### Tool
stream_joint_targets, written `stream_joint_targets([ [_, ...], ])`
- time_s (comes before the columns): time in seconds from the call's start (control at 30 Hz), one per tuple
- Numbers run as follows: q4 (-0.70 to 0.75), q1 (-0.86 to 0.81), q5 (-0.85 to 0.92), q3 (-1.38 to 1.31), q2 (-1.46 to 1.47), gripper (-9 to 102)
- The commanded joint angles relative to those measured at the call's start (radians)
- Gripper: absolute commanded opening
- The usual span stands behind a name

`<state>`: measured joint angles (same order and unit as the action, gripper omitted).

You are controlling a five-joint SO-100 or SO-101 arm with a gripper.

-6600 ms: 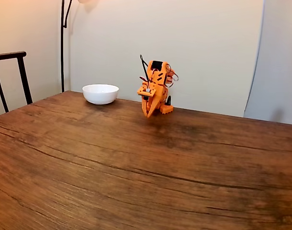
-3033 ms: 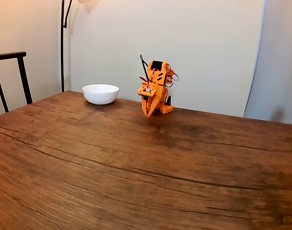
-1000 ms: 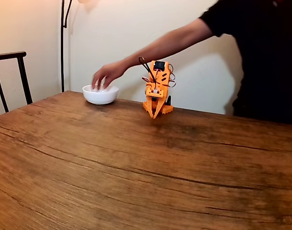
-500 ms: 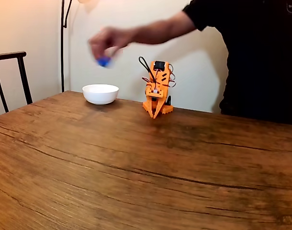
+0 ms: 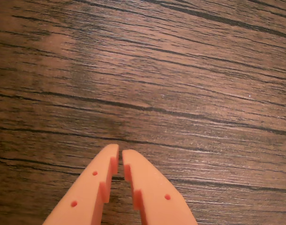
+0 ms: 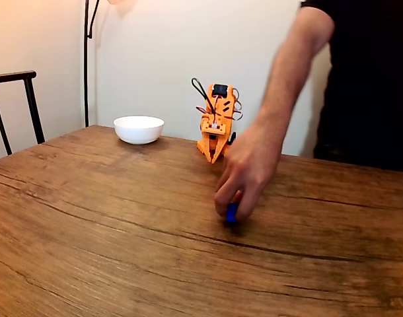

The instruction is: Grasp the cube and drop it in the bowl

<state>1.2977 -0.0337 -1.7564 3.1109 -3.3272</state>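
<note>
wrist view: dark-grained wooden surface [image 5: 180, 84], orange gripper [image 5: 120, 153] nearly closed, a thin slit between its tips, holding nothing | fixed view: cream wall, chair [image 6: 13, 105] at left, white bowl [image 6: 139, 129] left of the arm [image 6: 216, 125]; a person's hand [image 6: 248, 172] pinches the blue cube [image 6: 232, 212] against the surface, in front of the arm

arm [image 6: 215, 127]: showing orange printed body, black cabling | gripper [image 5: 120, 155]: showing tapered orange fingers, small round holes | person [image 6: 366, 79]: wearing black short-sleeved top
</note>
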Motion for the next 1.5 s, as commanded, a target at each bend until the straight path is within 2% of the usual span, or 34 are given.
stream_joint_targets([
  [0.0, 0.063, -0.006, -0.003, 0.002, 0.012, 0],
  [1.17, 0.063, -0.008, -0.003, 0.002, 0.012, 0],
  [1.47, -0.040, 0.046, -0.005, -0.043, 0.009, 0],
])
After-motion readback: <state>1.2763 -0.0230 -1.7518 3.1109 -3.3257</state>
